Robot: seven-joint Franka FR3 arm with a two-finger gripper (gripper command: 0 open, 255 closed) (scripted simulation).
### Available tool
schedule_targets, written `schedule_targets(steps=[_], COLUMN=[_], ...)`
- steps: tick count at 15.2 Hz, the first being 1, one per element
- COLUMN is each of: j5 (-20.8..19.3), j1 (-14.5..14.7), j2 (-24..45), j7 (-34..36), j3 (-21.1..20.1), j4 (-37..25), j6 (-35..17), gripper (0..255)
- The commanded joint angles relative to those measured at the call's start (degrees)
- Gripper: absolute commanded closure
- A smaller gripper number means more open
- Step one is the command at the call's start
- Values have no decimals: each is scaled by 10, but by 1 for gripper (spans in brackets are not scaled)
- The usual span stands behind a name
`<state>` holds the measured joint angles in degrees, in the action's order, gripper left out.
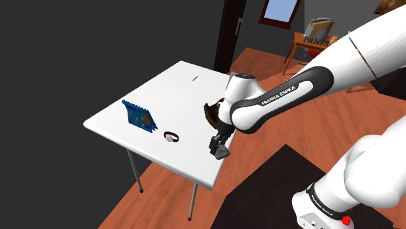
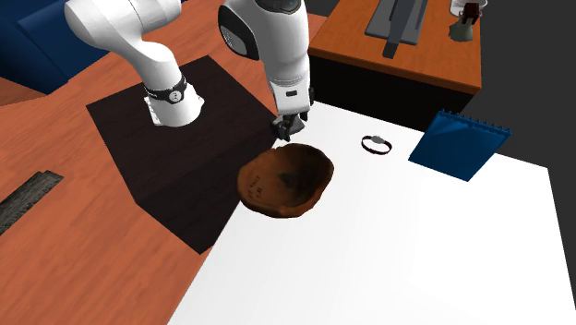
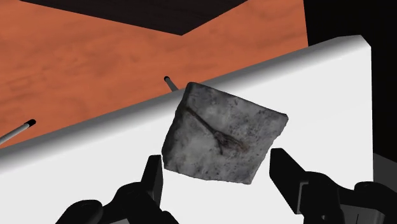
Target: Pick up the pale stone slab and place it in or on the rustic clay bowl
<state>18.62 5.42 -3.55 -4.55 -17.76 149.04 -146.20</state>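
- While the grey stone slab (image 3: 222, 135) lay between the fingers of the gripper (image 3: 215, 159), the grasp and the lift could be counted as done. The slab was judged to be lifted above the white desk (image 3: 331, 95), close to its edge.
- The fingers (image 3: 153, 175) were seen spread, one on each side of the slab. Both were drawn up close to the slab's edges. The slab was judged to be held.
- The brown clay bowl (image 2: 286, 180) was found just beside the gripper on the same desk, and nothing was seen inside it.
- Two steps were judged to be left: the slab to be carried the short way to the bowl, and released there.
- A blue notebook (image 1: 140, 117) was noted well apart from the gripper.
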Motion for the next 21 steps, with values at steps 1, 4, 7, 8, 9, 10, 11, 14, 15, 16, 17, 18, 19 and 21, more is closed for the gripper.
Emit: schedule_targets(steps=[1, 4, 7, 8, 9, 10, 11, 14, 15, 16, 17, 18, 19, 21], j5=[0, 0, -1, -1, -1, -1, -2, -3, -4, -4, -5, -6, -6, -8], j1=[0, 0, 0, -1, -1, -1, -1, -2, -2, -2, -2, -3, -3, -3], j2=[1, 1, -22, -30, -37, -44, -51, -71, -78, -84, -90, -96, -101, -112], j7=[0, 0, 3, 4, 5, 6, 7, 10, 12, 13, 14, 15, 16, 18], j3=[0, 0, 1, 2, 2, 3, 4, 6, 6, 7, 8, 9, 9, 11], j4=[1, 1, -4, -6, -8, -10, -12, -19, -22, -25, -28, -31, -34, -41], j6=[0, 0, 28, 37, 46, 55, 64, 91, 100, 109, 118, 127, 136, 154], gripper=[255, 255, 255, 255, 255, 255, 255, 255, 255, 255, 255, 255, 255, 255])
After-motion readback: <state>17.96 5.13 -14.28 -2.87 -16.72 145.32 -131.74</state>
